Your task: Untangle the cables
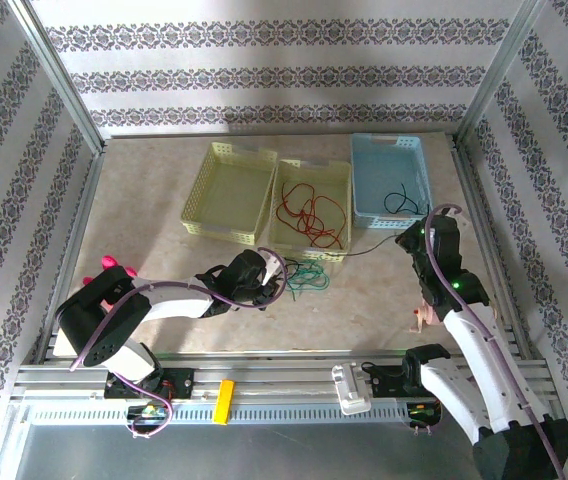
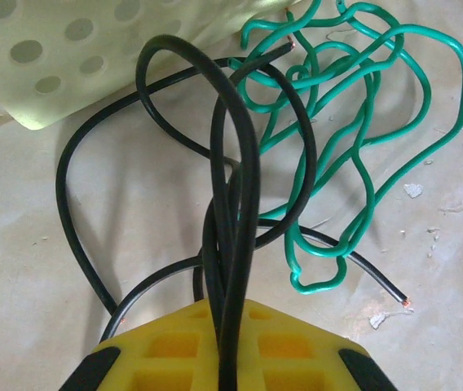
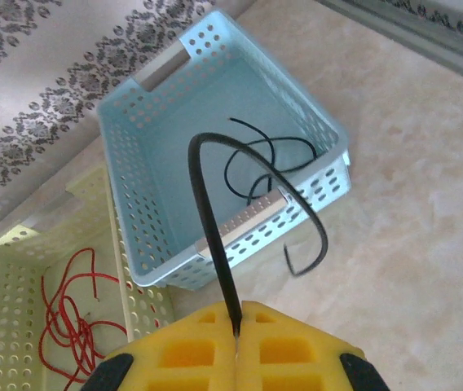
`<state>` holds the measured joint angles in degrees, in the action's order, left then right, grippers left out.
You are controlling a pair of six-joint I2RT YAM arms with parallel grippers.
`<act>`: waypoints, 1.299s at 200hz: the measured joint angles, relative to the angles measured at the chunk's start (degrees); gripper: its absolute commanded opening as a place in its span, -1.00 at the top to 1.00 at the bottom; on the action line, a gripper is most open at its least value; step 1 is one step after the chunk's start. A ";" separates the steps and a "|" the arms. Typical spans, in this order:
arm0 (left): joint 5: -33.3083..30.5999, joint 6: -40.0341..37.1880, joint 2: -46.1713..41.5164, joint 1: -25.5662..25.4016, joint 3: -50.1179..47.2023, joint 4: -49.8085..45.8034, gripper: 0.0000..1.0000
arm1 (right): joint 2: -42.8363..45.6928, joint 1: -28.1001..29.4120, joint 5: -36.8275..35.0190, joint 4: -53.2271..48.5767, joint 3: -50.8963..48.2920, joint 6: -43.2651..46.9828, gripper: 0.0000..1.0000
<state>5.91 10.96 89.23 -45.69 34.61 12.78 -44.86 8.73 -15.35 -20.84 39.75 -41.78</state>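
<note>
My left gripper (image 2: pixel 230 316) is shut on several strands of a looping black cable (image 2: pixel 241 147) just above the table. The green cable (image 2: pixel 362 163) lies in a squiggly heap to its right, crossed by the black loops. In the top view my left gripper (image 1: pixel 264 283) sits beside the green cable (image 1: pixel 309 280). My right gripper (image 3: pixel 237 316) is shut on a black cable (image 3: pixel 207 212) that arcs out in front of the blue basket (image 3: pixel 134 179), with more black coils inside. The red cable (image 1: pixel 309 212) lies in the middle basket (image 1: pixel 314 165).
A second pale yellow-green basket (image 1: pixel 229 190) stands left of the middle one. My right gripper (image 1: pixel 411 238) hangs at the blue basket's (image 1: pixel 389 150) front edge. Metal frame posts and patterned walls enclose the table. A rail with a yellow block (image 1: pixel 226 400) runs along the near edge.
</note>
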 measured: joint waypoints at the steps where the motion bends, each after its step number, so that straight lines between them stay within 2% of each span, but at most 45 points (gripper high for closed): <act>1: 0.00 0.00 0.00 0.00 0.00 0.00 1.00 | 0.00 0.00 -0.02 0.02 0.15 0.17 0.93; 82: -0.26 1.18 0.20 0.00 0.00 0.04 1.00 | -3.08 -1.20 2.99 7.87 10.86 12.35 0.88; 129: -0.61 1.51 0.20 0.00 -0.22 0.15 1.00 | -15.47 -6.91 5.68 14.36 15.72 13.44 0.89; 179: -0.66 1.51 0.17 0.00 -0.31 0.24 1.00 | -32.61 -11.28 9.51 18.75 21.18 9.35 0.83; 201: -0.63 1.51 0.17 0.00 -0.37 0.42 1.00 | -39.12 -11.37 13.00 19.67 22.40 7.17 0.73; 229: -0.61 1.51 0.11 0.00 -0.46 0.50 1.00 | -45.72 -11.37 17.88 18.93 22.29 4.17 0.31; 260: -0.61 1.51 -0.28 0.00 -0.63 0.50 1.00 | -46.73 -11.37 20.13 16.65 21.00 2.62 0.09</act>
<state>5.30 12.47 88.95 -45.69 33.98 13.28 -91.59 -2.63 4.78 -4.19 60.75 -39.16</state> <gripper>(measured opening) 0.084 0.428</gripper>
